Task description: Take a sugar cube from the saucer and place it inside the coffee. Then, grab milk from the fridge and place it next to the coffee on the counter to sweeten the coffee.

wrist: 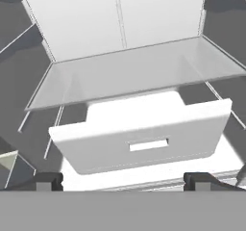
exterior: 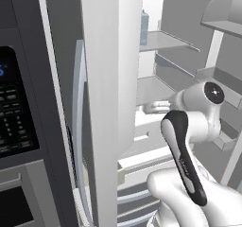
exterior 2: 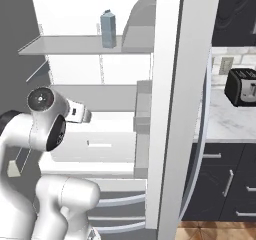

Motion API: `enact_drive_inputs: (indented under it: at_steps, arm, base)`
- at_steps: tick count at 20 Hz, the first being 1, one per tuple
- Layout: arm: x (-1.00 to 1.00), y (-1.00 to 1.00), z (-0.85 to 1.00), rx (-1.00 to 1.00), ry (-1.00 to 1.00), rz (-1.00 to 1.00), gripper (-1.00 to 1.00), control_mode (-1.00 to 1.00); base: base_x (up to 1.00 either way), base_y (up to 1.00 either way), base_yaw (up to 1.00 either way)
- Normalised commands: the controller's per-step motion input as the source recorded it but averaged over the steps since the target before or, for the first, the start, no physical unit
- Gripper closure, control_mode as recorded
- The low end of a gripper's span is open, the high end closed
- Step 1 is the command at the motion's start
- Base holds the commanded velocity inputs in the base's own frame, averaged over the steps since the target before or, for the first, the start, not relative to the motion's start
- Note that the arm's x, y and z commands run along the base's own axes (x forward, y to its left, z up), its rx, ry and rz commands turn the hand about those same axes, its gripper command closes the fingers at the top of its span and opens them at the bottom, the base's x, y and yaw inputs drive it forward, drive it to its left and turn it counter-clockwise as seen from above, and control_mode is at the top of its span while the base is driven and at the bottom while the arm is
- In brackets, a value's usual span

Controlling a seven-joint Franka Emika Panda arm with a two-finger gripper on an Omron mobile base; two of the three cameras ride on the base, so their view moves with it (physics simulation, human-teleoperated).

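Observation:
The fridge stands open. The milk, a pale blue-grey gabled carton, stands upright on an upper shelf, and the left base view shows the milk past the door edge. My gripper is open and empty. It points into the fridge at a lower glass shelf and a white drawer, well below the milk. My hand reaches in at mid height. The counter lies right of the fridge. The sugar cube, saucer and coffee are out of view.
The open fridge door's edge rises just left of my arm. A black toaster sits on the counter, with dark cabinets below. A dark control panel is at far left. Door bins line the right side.

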Motion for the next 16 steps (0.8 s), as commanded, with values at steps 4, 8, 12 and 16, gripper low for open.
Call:
enact_drive_inputs:
  at_steps: [4, 8, 12, 16]
  arm:
    - [0.3, -0.01, 0.78, -0.22, -0.19, 0.0, -1.0, -1.0]
    - [0.08, -0.32, 0.81, -0.21, -0.15, 0.0, -1.0, -1.0]
    - [0.08, -0.32, 0.92, -0.12, -0.13, 0.0, -1.0, -1.0]
    - [0.19, -0.08, 0.87, -0.03, -0.12, 0.0, -1.0, -1.0]
  base:
    - [0.0, 0.0, 0.0]
    - [0.0, 0.0, 0.0]
    - [0.0, 0.0, 0.0]
    - [0.0, 0.0, 0.0]
